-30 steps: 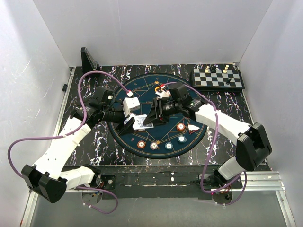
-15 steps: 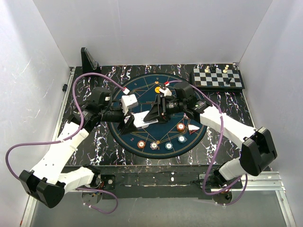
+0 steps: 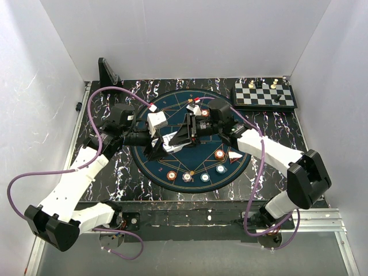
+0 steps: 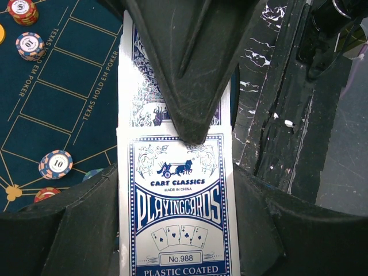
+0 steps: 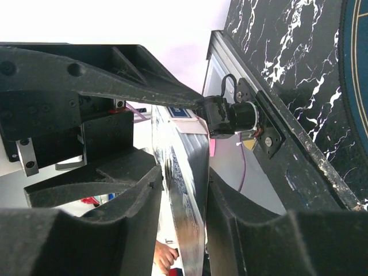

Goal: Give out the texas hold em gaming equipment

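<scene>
- The left hand (image 3: 159, 147) and the right hand (image 3: 180, 139) meet above the middle of a round dark-blue mat (image 3: 201, 164) with gold lines.
- A blue-and-white card box (image 4: 175, 218) printed "PLAYING CARDS" is held in the air between them, over the mat.
- The left hand is clenched on the box, one finger against each long edge, as the left wrist view shows.
- The right hand is clamped on the cards sticking out of the box: one black finger (image 4: 190, 69) lies flat across their patterned back, and the right wrist view shows them edge-on between both fingers.
- A curved row of poker chips (image 3: 204, 177) in orange and teal lies on the near part of the mat.
- A chessboard (image 3: 264, 95) sits at the far right corner of the black marbled counter (image 3: 270, 121).
</scene>
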`<move>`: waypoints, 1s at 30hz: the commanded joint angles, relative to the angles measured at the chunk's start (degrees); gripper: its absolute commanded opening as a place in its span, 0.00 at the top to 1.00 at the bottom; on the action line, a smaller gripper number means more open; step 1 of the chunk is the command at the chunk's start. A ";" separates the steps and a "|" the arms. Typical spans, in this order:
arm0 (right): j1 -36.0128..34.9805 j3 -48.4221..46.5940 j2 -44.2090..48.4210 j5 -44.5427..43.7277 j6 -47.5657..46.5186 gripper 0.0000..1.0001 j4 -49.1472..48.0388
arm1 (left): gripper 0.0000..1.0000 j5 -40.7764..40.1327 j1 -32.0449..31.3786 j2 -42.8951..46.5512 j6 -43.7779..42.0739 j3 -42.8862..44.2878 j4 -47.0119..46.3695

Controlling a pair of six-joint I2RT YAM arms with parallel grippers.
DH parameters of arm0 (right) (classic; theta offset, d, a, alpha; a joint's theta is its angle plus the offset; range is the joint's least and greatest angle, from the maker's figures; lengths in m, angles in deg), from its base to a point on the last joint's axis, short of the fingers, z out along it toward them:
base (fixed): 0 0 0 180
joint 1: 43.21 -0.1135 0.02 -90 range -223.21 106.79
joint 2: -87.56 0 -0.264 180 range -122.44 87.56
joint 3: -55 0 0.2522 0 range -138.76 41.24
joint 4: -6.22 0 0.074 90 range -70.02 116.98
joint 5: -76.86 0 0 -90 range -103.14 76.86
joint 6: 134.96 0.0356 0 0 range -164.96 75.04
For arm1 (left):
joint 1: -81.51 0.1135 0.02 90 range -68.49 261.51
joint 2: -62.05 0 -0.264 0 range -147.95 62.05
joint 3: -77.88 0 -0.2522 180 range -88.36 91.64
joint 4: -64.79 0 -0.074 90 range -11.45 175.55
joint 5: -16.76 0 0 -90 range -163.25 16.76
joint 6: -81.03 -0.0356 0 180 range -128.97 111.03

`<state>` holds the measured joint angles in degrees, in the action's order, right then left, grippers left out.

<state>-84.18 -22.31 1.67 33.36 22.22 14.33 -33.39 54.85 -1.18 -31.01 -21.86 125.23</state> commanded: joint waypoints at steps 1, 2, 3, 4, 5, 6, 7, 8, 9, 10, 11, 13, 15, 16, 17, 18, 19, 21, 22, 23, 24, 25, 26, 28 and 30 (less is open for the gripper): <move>-1.22 -0.08 -0.77 3.59 3.22 0.62 -7.62 | 1.00 2.33 -0.06 0.03 -1.60 2.84 -1.06; -1.22 -0.08 -1.03 3.68 3.40 0.65 -7.71 | 1.00 2.42 -0.06 -0.06 -2.12 3.02 -0.80; -1.22 -0.08 -1.21 3.95 3.57 0.68 -7.88 | 1.00 2.59 -0.06 -0.23 -2.65 3.28 -0.36; -1.22 0.00 -1.21 3.95 3.84 0.71 -8.32 | 1.00 2.60 -0.06 -0.58 -3.09 3.46 -0.01; -1.22 0.35 -1.21 3.95 4.10 0.73 -8.85 | 1.00 2.60 -0.06 -0.67 -3.88 3.64 0.60; -1.22 0.70 -1.13 4.04 4.28 0.75 -9.46 | 0.92 2.42 -0.06 -0.85 -4.41 3.90 1.22; -1.22 0.88 -0.95 4.04 4.63 0.76 -9.90 | 0.79 2.07 -0.06 -1.11 -5.02 3.81 1.57; -1.13 1.14 -0.78 4.12 4.80 0.77 -10.08 | 0.60 1.72 -0.06 -1.03 -5.81 3.73 2.10; -1.22 1.06 -0.69 3.95 4.72 0.78 -10.08 | 0.46 1.02 -0.06 -1.03 -6.17 3.55 2.19; -1.22 1.15 -0.69 3.86 4.72 0.79 -10.08 | 0.40 0.49 -0.15 -0.68 -6.69 3.20 2.19; -1.22 1.15 -0.69 3.77 4.80 0.79 -10.08 | 0.34 0.31 -0.07 -0.59 -7.39 2.85 2.19; -1.22 1.23 -0.77 3.60 4.81 0.80 -10.00 | 0.02 0.13 -0.15 -0.50 -8.19 2.58 2.37; -1.22 1.32 -0.77 3.51 4.72 0.80 -10.08 | 0.02 0.31 -0.15 -0.76 -9.07 2.49 2.45; -1.22 1.24 -0.86 3.42 4.80 0.80 -10.00 | 0.02 0.48 -0.15 -0.94 -9.33 2.67 2.37; -1.22 1.23 -0.86 3.33 4.63 0.80 -9.99 | 0.02 0.49 -0.15 -1.29 -9.42 2.93 2.45; -1.39 1.15 -0.95 3.25 4.72 0.80 -10.08 | 0.02 0.75 -0.15 -1.64 -9.60 3.11 2.54; -1.39 1.06 -0.86 3.25 4.54 0.80 -9.91 | 0.02 0.92 -0.15 -2.08 -9.86 3.63 2.80; -1.48 0.97 -0.95 3.07 4.37 0.80 -9.56 | 0.02 1.54 -0.24 -2.52 -10.47 4.07 3.59; -1.48 0.80 -0.95 2.98 4.10 0.80 -9.29 | 0.02 1.80 -0.33 -2.78 -10.91 4.08 3.95; -1.57 0.53 -0.95 2.81 3.75 0.80 -8.68 | 0.02 1.98 -0.41 -3.05 -11.44 3.99 4.21; -1.66 0.10 -0.86 2.72 3.05 0.80 -7.63 | 0.02 2.33 -0.50 -3.31 -11.79 4.08 4.56; -1.92 -0.69 -1.04 2.37 1.57 0.80 -6.23 | 0.02 2.85 -0.59 -3.49 -12.23 4.25 5.09; -2.18 -1.31 -1.12 2.28 0.77 0.80 -4.65 | 0.04 3.55 -0.68 -3.92 -12.58 4.51 5.61; -2.27 -1.84 -1.39 2.19 0.41 0.80 -3.75 | 0.11 4.53 -0.77 -4.80 -12.94 5.39 6.84; -2.27 -1.84 -1.48 2.02 0.50 0.80 -3.67 | 0.24 5.05 -0.77 -5.42 -13.38 6.01 7.99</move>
<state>-85.84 -21.02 0.07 34.76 24.63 10.40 -31.44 54.39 -5.98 -42.21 -19.10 130.82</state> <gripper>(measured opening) 0.283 0.863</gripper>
